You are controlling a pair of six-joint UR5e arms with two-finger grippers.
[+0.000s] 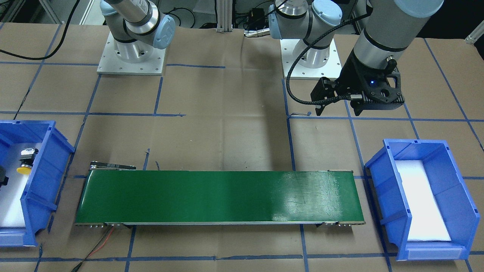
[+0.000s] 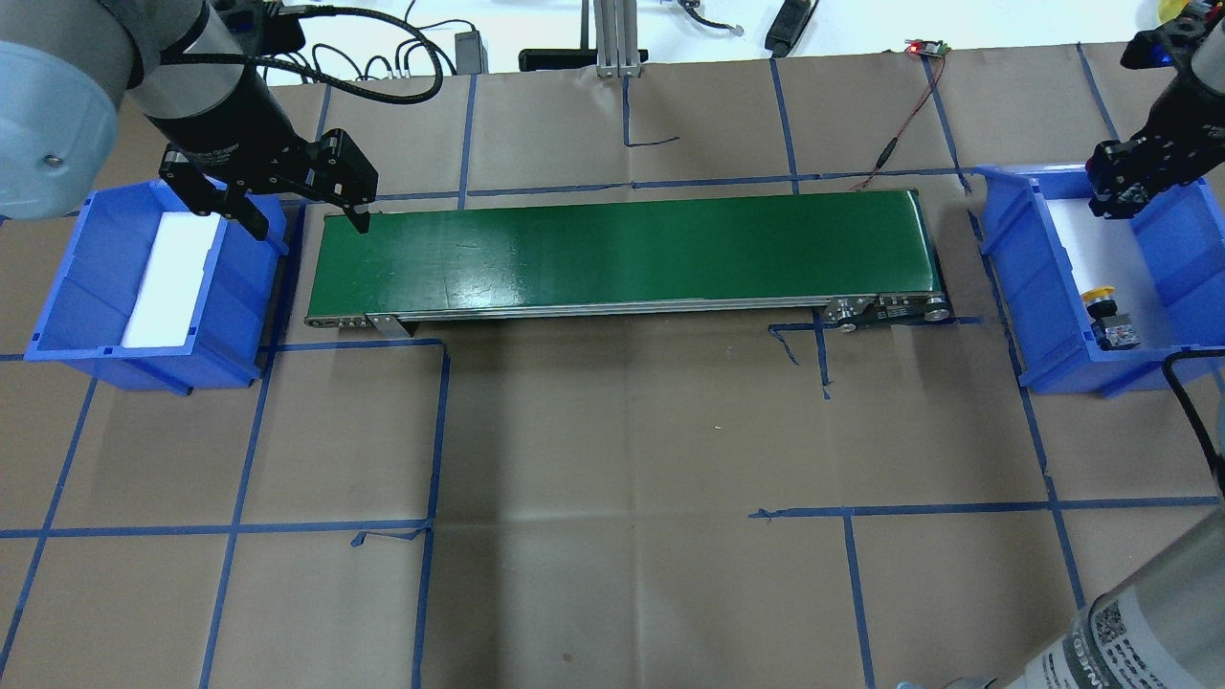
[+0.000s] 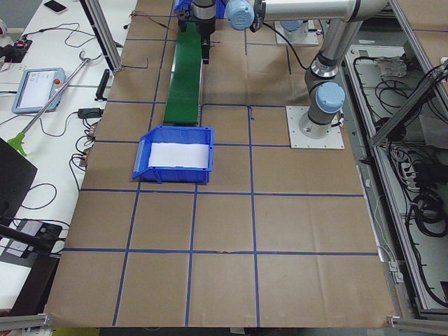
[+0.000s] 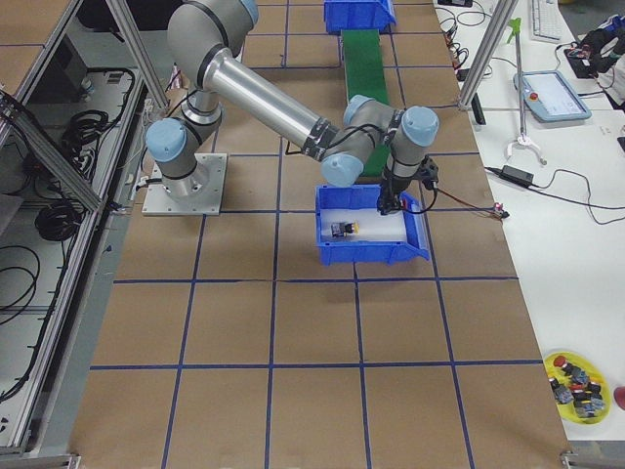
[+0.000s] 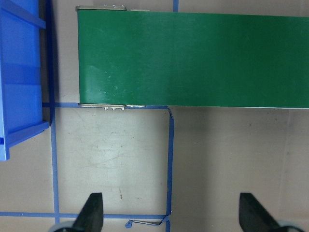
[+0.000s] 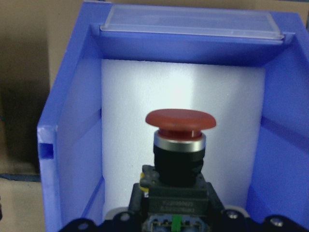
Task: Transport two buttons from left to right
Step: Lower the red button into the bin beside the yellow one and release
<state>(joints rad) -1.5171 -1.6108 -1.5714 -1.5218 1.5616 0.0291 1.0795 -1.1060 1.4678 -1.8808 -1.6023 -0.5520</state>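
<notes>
My right gripper (image 2: pixel 1113 199) hangs over the far end of the right blue bin (image 2: pixel 1000 239) and is shut on the red-capped button (image 6: pixel 181 121). The wrist view shows the button upright above the bin's white foam. The yellow-capped button (image 2: pixel 1105 308) lies on its side on the foam near the bin's near end; it also shows in the front view (image 1: pixel 25 166). My left gripper (image 2: pixel 308 218) is open and empty, above the table on the near side of the green conveyor belt's left end.
The left bin holds only white foam (image 2: pixel 167 277). The conveyor runs between the two bins, with red and black wires (image 2: pixel 895 144) at its far right end. Blue tape lines cross the brown paper table cover (image 2: pixel 612 459).
</notes>
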